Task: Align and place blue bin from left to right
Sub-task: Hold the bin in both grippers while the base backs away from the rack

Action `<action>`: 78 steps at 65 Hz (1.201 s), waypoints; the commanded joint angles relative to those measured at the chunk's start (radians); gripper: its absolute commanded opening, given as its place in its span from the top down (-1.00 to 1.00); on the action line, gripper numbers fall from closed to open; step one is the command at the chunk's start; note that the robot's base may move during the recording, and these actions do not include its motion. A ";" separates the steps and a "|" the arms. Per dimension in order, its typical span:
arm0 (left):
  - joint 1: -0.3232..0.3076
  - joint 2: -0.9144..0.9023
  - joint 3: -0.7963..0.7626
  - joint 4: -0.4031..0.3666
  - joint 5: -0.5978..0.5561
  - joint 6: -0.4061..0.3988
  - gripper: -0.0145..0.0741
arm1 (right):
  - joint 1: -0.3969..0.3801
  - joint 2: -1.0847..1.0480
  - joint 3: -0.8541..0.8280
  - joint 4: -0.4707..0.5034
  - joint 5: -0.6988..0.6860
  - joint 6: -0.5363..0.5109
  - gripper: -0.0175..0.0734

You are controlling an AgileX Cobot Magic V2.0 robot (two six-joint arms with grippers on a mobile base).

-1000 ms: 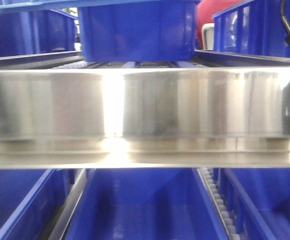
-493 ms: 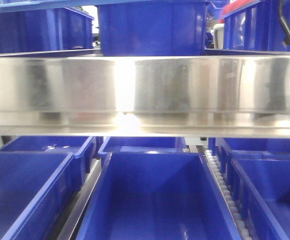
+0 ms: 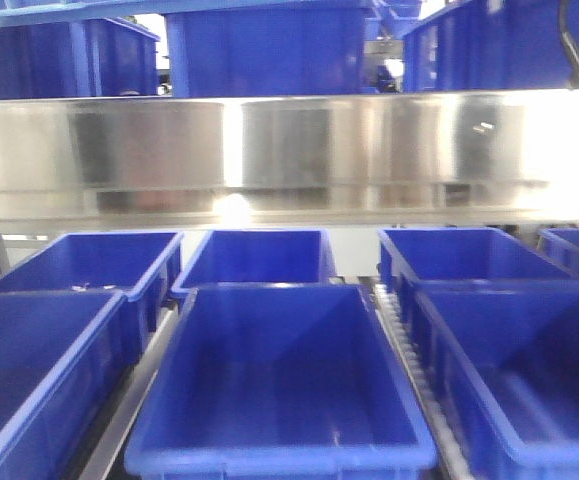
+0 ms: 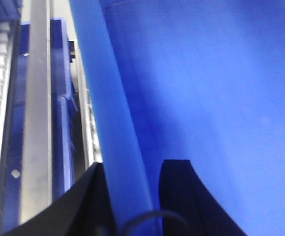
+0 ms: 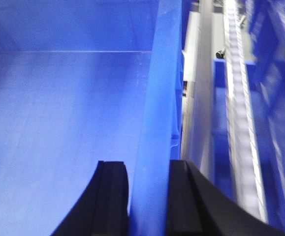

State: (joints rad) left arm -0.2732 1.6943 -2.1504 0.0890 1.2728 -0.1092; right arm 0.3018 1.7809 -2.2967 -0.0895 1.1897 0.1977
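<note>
Rims of glossy blue bin (image 4: 113, 113) inside left gripper (image 4: 132, 166), right gripper (image 5: 144, 164).

The left gripper (image 4: 135, 167) has two matte black fingers (image 4: 179, 196) with blunt tips that flare wider toward 6 o'clock. A thin dark cable (image 4: 144, 212) arcs between them at 6 o'clock. The right gripper (image 5: 144, 167) is the same matte black, and its fingers (image 5: 110, 196) end in squared, stepped tips toward 12 o'clock

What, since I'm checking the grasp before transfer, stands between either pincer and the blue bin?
Nothing visible. The left pincer straddles one wall of the blue bin, a finger on each side; the right pincer straddles the opposite wall likewise.
</note>
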 commanded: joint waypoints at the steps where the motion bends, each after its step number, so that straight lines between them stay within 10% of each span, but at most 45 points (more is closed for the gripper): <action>1: -0.010 -0.019 -0.017 -0.014 -0.062 0.021 0.92 | -0.003 -0.026 -0.018 -0.024 -0.128 -0.022 0.77; 78: -0.010 -0.019 -0.017 -0.014 -0.062 0.021 0.92 | -0.003 -0.026 -0.018 -0.024 -0.128 -0.022 0.77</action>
State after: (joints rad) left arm -0.2732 1.6943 -2.1504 0.0890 1.2746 -0.1092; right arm 0.3018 1.7809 -2.2967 -0.0877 1.1987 0.1998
